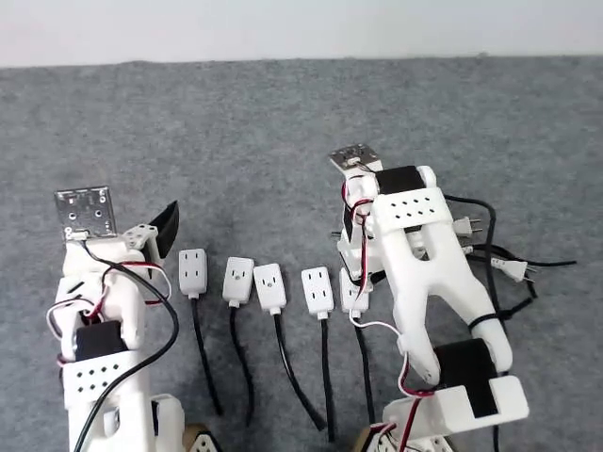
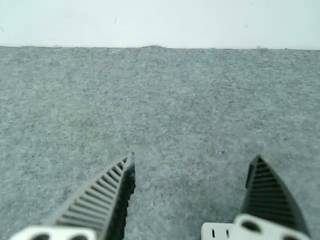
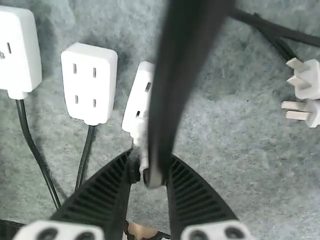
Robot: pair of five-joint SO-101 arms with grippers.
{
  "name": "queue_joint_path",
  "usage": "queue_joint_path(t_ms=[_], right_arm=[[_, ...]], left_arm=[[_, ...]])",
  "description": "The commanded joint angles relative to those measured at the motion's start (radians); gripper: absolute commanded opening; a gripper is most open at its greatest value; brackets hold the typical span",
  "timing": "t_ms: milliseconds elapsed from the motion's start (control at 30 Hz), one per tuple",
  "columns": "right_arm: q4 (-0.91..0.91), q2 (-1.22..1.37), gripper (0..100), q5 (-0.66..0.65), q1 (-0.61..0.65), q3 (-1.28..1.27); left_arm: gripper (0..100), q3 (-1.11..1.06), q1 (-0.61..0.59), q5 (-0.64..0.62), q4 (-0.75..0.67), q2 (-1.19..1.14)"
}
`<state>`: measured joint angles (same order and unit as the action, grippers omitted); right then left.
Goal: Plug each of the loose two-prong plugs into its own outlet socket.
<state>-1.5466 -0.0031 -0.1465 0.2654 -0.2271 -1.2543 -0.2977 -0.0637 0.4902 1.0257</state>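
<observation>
The right gripper [image 3: 149, 169] is pinched narrow on a black cable [image 3: 186, 60], its ribbed fingers [image 3: 192, 192] almost meeting. A small white piece sits in the nip too, possibly the neck of the rightmost socket [image 3: 136, 107], though the cable lies so close to the lens that this stays unsure. That socket is partly hidden by the cable, while the neighbouring socket [image 3: 90, 82] lies flat with its slots facing up and nothing in them. In the high view, five outlet sockets [image 1: 270, 287] form a row across the middle of the frame, their black cords [image 1: 287, 372] trailing to the lower edge. The right arm [image 1: 429, 273] lies over the right end of the row and hides part of the last socket. Two loose plugs, one [image 1: 468, 226] above the other [image 1: 510, 270], rest on the grey carpet [image 1: 283, 141] at centre right, just past the arm, amid tangled black leads. The left gripper [image 2: 192, 169] gapes wide and holds nothing, hanging over bare carpet at centre left, just beside the leftmost socket [image 1: 192, 271].
</observation>
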Motion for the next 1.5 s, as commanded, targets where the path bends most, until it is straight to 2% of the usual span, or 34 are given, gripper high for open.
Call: queue_joint_path(t_ms=[0, 167, 400, 900, 1167, 1233, 1400, 1467], right_arm=[[0.004, -0.012, 0.9, -0.005, 0.041, 0.002], [0.008, -0.012, 0.9, 0.026, 0.085, 0.002], [0.016, -0.012, 0.9, 0.02, 0.079, -0.029], [0.248, -0.002, 0.9, -0.054, 0.079, -0.287], [0.266, -0.004, 1.3, -0.058, 0.077, -0.299], [0.263, -0.002, 4.1, -0.06, 0.079, -0.284], [0.237, -0.001, 26.6, -0.061, 0.099, -0.281], [0.225, -0.001, 29.6, -0.061, 0.122, -0.296]], left_arm=[[34, -0.001, 0.008, -0.002, -0.029, -0.002], [34, -0.001, 0.008, -0.002, -0.029, -0.002], [34, -0.001, 0.008, -0.002, -0.029, -0.002], [34, -0.002, 0.009, 0.011, -0.029, -0.002], [34, -0.002, 0.011, 0.011, -0.029, -0.002], [34, -0.004, 0.021, 0.011, -0.029, -0.002], [34, -0.016, 0.046, 0.012, -0.031, -0.002], [34, -0.018, 0.046, 0.012, -0.031, -0.002]])
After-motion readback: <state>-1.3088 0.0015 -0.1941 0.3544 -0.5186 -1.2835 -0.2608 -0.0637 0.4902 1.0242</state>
